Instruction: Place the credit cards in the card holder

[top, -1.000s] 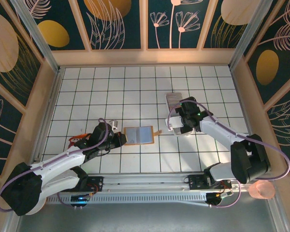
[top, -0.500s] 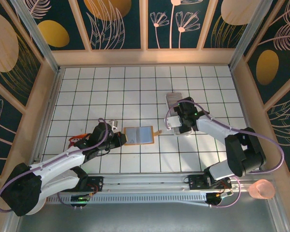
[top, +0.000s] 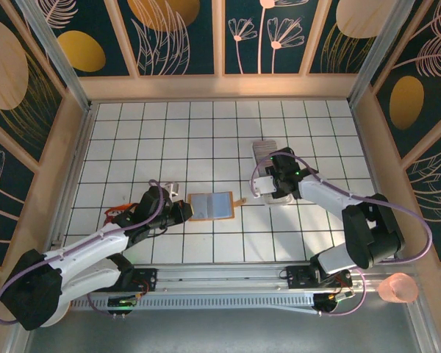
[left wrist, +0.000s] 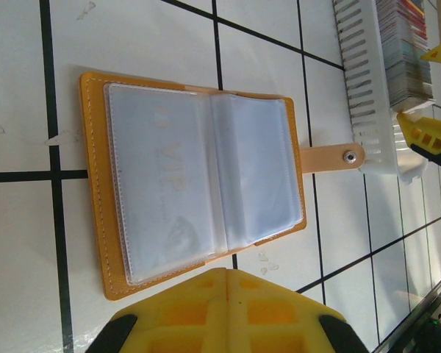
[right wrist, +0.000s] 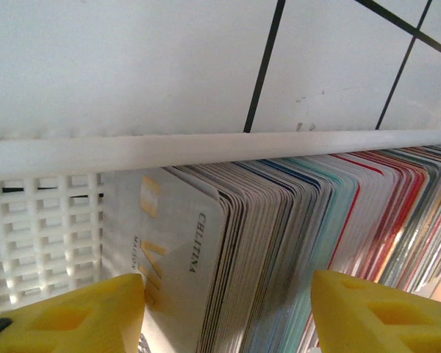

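Progress: no card seen leaving the stack.
- Credit cards (right wrist: pixel 279 243): packed on edge in white slotted tray (right wrist: pixel 44 220), right of centre.
- Card holder (left wrist: pixel 198 184): open, flat on counter (left wrist: pixel 132 44), centre. Faint lettering under clear sleeves; contents cannot be told.
- Right tool (right wrist: pixel 228 316): fingers apart, straddling front of stack, no single card isolated.
- Left tool (left wrist: pixel 228 312): fingers together at holder's near edge, nothing visible between them.

Remaining: extract card, carry, insert, repeat.

Obstructions: tight packing of cards; clasp tab (left wrist: pixel 327 157) points toward tray.

The card holder (top: pixel 211 205) lies open and flat near the middle of the table (top: pixel 132 147), tan leather rim, clear sleeves facing up, clasp tab pointing right. The credit cards (right wrist: pixel 279 243) stand on edge in a tight row, near it towards the far right corner
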### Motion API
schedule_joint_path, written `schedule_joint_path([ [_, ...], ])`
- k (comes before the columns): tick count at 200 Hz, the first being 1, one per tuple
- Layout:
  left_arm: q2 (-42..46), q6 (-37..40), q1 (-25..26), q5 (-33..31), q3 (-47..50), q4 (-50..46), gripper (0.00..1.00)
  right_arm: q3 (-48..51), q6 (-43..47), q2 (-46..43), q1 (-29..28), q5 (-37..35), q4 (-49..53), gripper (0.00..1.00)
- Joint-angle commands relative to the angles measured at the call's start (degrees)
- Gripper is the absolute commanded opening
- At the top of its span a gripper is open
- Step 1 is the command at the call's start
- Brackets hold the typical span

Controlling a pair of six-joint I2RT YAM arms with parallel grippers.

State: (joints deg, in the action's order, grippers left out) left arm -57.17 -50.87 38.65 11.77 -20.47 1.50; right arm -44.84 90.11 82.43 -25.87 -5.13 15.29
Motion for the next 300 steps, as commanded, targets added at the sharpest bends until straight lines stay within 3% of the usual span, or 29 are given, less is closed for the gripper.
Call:
schedule_joint_path([
  [1,1.07,0.07,0.21,0.38,-0.08,0.24,0.00,-0.58,0.91,-2.60,-0.07,-0.76,-0.89,0.55],
  [48,1.09,-0.26,0.28,0.27,-0.43,-0.09,0.00,-0.76,1.40,-3.51,-0.14,-0.41,0.35,0.42],
  [71,1.18,-0.28,0.23,0.19,-0.45,0.00,0.00,-0.64,1.30,-3.54,-0.15,0.02,1.06,0.41],
  [86,1.18,-0.28,0.24,0.46,-0.45,-0.05,0.00,-0.43,1.56,-3.76,-0.10,-0.05,1.11,0.33],
  [111,1.27,-0.28,0.28,0.53,-0.44,-0.15,0.00,-0.51,1.48,-4.16,-0.13,-0.16,1.59,0.32],
  [121,1.27,-0.27,0.26,0.58,-0.45,-0.16,0.00,-0.51,1.48,-4.42,0.01,-0.29,1.59,0.23],
  [150,1.35,-0.38,0.26,0.75,-0.38,-0.18,0.00,-0.78,1.65,-4.89,0.01,-0.66,1.93,0.22],
  [177,1.44,-0.56,0.28,0.81,-0.18,-0.27,0.00,-1.43,1.65,-5.27,0.00,-0.75,2.04,0.14],
  [210,1.62,-0.61,0.28,0.75,-0.06,-0.13,0.00,-1.04,1.65,-5.57,-0.04,-0.71,2.35,0.13],
  [225,1.53,-0.46,0.26,0.88,-0.25,-0.16,0.00,-0.76,1.39,-5.96,-0.01,-0.63,2.53,0.06],
  [300,1.15,-0.20,0.23,1.70,-0.44,-0.22,0.00,-1.82,-1.09,-9.21,-0.15,1.47,8.89,0.05],
])
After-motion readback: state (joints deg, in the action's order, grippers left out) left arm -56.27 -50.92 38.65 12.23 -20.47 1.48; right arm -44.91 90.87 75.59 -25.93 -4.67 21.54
